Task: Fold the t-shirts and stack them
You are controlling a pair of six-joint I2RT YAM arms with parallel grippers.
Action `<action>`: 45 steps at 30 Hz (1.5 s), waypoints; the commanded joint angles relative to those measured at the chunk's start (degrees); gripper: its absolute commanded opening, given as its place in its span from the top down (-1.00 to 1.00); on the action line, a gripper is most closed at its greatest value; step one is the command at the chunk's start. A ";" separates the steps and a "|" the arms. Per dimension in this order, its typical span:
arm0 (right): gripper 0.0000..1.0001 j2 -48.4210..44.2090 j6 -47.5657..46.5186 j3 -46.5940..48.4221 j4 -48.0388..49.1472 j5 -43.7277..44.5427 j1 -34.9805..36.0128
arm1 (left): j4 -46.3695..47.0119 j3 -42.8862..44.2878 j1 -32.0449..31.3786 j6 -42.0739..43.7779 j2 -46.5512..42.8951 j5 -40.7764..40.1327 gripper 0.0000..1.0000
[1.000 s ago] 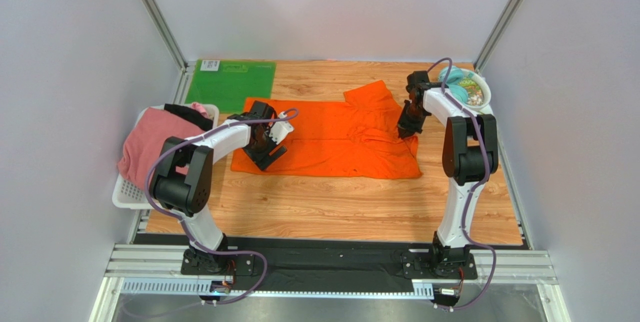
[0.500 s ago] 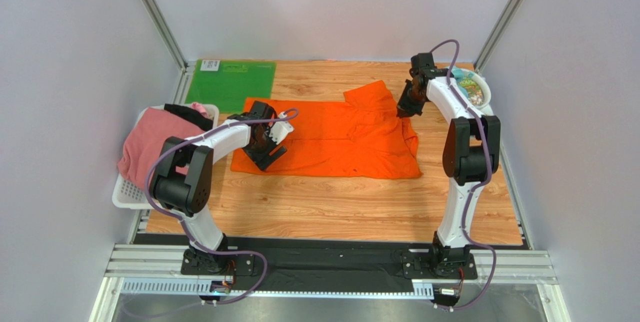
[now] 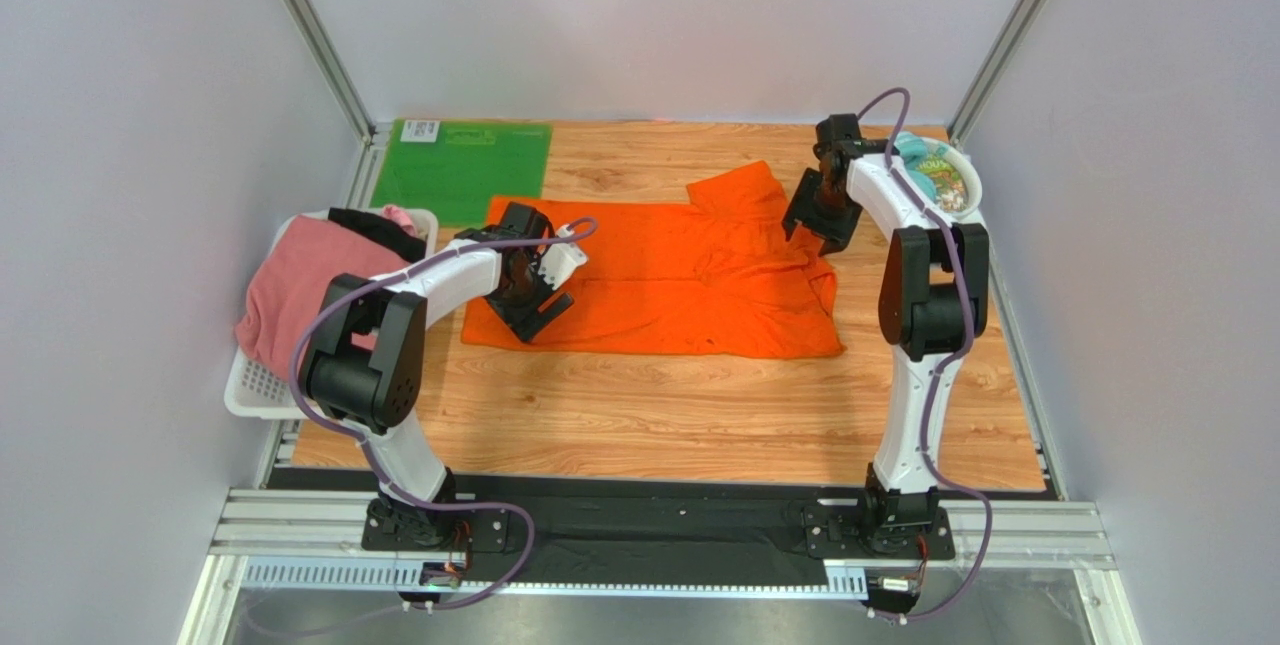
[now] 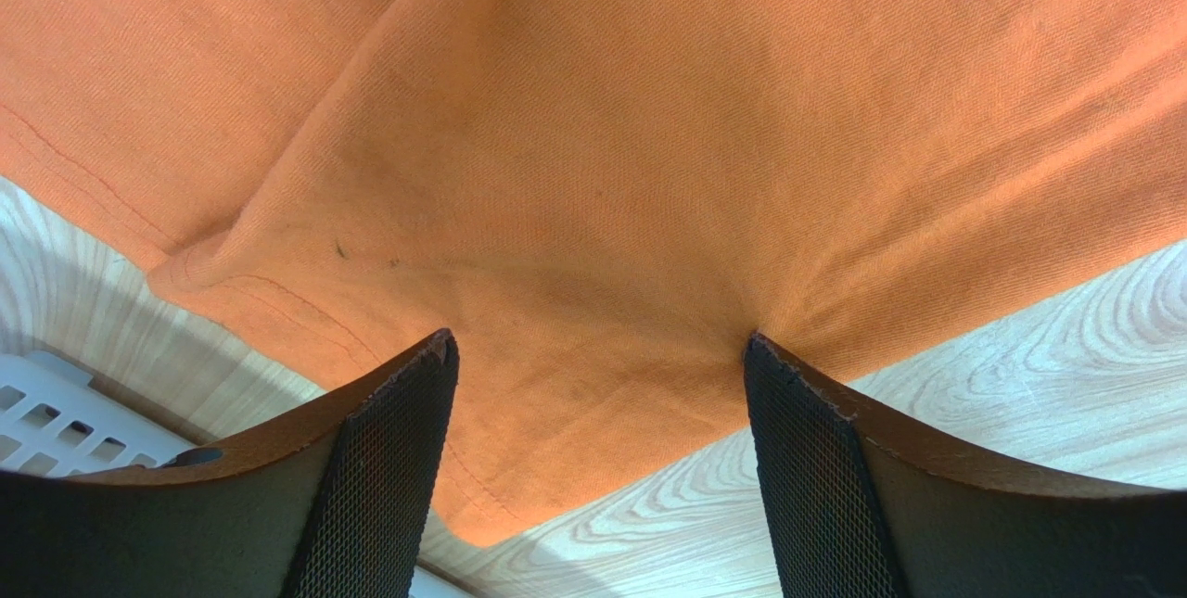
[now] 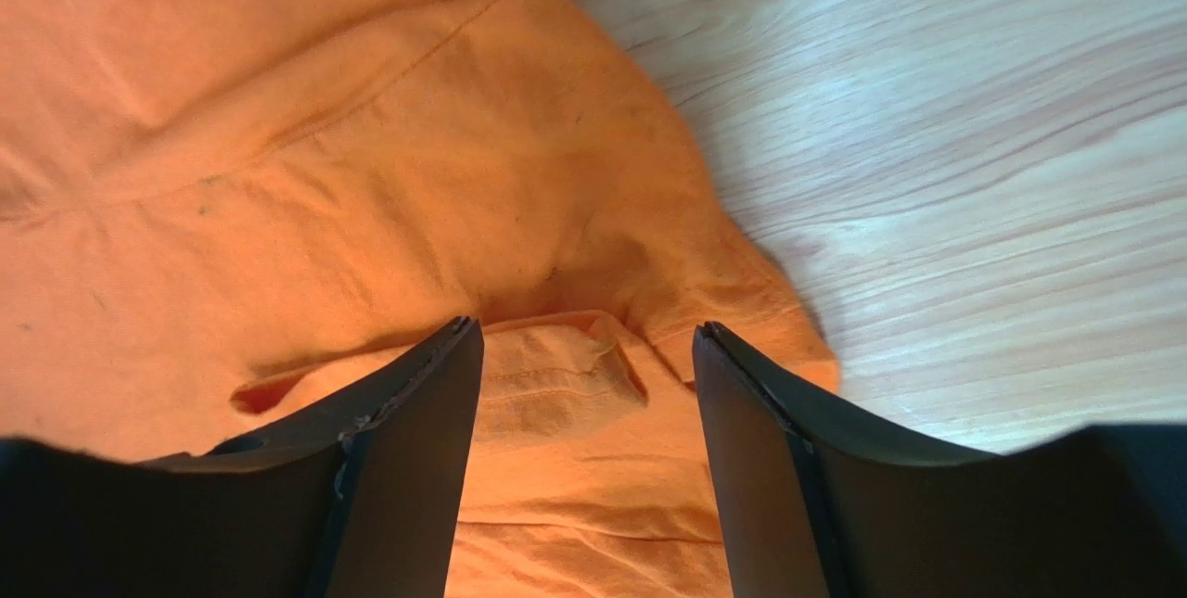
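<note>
Orange t-shirt: lies spread on the wooden table, mid-field, long axis running left to right. One sleeve sticks out toward the far side near the right end. The cloth is mostly flat, with some creases at the right end.

Left arm: the elbow is folded back near the basket and the forearm reaches right and away to the shirt's left edge. The wrist is tipped down. The left gripper sits at that edge, low over the cloth. In the wrist view its fingers stand wide apart, with orange cloth filling the gap and bare wood just beyond the hem. Creases radiate from one fingertip. Nothing is pinched; the pincer is released.

Right arm: stretched far out, with the upper links nearly in line up the right side of the table. The wrist bends back toward the left at the far end. The right gripper points down over the shirt's right end, beside the sleeve. In the wrist view its fingers are spread, a small folded flap of orange cloth lying between them, not clamped. This pincer is released too. I cannot tell whether the tips touch the cloth.

Pink t-shirt: draped over the basket at the left edge, with the black t-shirt tucked behind it.

Green mat: flat at the far left corner, its near right corner under the orange shirt's edge.
</note>
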 commanded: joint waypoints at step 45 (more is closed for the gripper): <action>0.06 7.32 -2.43 11.27 -0.57 -5.15 14.84 | -1.45 -1.14 -0.79 -0.11 -1.20 0.68 -0.61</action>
